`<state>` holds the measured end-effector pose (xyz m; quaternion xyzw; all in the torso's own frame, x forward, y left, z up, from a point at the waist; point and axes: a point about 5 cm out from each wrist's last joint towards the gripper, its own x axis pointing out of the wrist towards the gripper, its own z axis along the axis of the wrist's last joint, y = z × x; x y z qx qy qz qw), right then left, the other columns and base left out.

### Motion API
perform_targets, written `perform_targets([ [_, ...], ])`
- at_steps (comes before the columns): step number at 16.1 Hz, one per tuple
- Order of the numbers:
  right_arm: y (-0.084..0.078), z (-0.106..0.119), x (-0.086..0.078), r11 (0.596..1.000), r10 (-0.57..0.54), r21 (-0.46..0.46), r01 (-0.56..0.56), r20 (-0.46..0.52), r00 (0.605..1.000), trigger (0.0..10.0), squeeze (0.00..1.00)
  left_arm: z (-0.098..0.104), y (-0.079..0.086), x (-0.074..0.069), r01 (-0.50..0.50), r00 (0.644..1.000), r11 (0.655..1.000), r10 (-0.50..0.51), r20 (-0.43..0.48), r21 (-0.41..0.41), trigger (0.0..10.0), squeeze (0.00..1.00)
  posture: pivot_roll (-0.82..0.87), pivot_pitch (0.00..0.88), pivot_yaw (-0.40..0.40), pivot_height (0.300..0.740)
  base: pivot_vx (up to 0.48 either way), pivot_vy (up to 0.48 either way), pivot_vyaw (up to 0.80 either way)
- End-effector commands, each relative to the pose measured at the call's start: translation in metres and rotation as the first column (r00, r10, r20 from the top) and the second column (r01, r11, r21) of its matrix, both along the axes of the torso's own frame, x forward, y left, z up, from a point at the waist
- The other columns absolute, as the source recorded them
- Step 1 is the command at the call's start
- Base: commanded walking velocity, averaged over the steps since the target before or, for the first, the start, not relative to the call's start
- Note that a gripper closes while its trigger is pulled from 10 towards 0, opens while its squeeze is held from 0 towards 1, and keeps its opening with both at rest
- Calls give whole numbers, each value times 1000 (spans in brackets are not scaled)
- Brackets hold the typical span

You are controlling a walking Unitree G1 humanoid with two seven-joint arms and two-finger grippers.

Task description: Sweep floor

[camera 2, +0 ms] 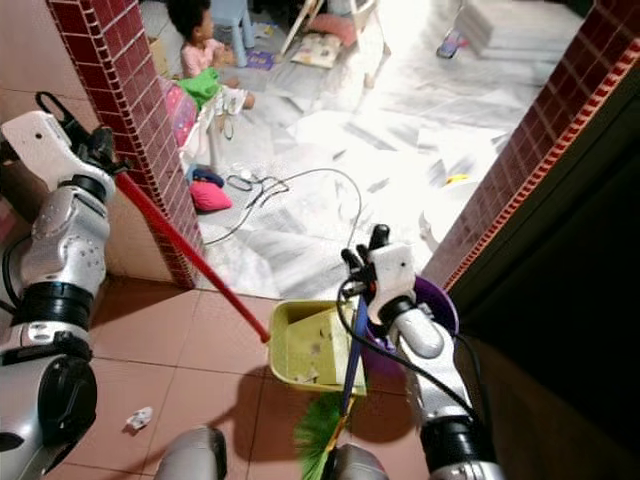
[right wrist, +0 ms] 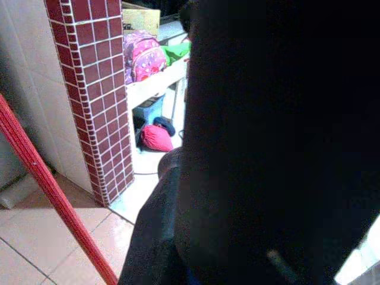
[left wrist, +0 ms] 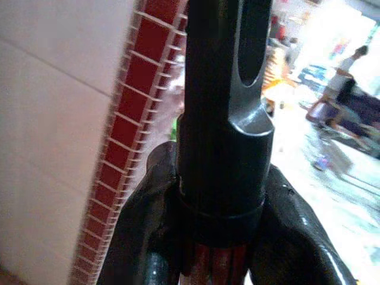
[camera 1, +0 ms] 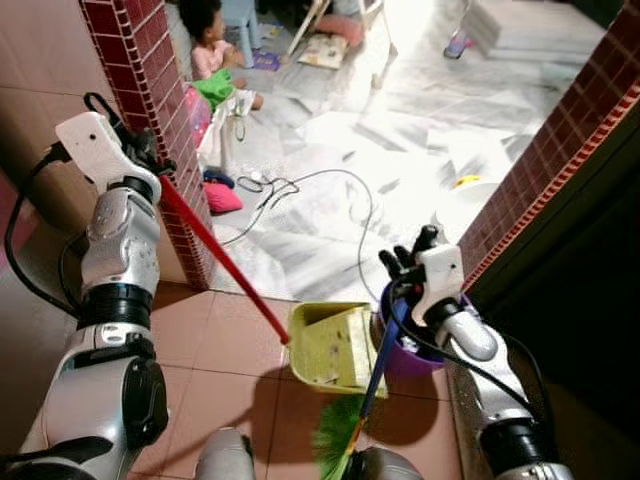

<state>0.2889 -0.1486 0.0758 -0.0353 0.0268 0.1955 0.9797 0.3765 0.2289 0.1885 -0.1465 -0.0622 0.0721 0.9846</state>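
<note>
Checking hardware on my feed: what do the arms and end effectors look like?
Both arms are silver with black joint bands. The left arm and right arm each carry a white wrist housing and looping black cables. The left end effector and right end effector have black fingers.

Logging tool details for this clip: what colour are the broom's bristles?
Green. The broom's bristles show best in the right eye view, beside the yellow-green dustpan.

No text, label, brand or number can be read anywhere
</note>
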Motion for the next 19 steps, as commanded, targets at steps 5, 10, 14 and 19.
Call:
perform_targets([
  [5,-7,-6,-3,998,-35,46,37,-44,998,10000,0,-7,1,-23,-4,1000,983,1,15,184,10000,0,-60,0,-28,740,0,0,0],
  [10,-13,-11,-6,992,-107,63,109,-43,993,10000,0,-34,-16,-48,71,997,997,-71,42,9,10000,0,-70,0,0,740,0,0,-279],
  [14,-19,-17,-16,992,-110,51,113,-58,992,10000,0,-26,-14,-45,24,998,999,-27,59,44,10000,0,-81,0,8,740,0,0,-759],
  [19,-21,-23,-19,988,-136,59,142,-83,987,10000,0,-28,-8,-48,7,999,998,-9,31,65,10000,0,-85,0,39,740,0,0,0],
])
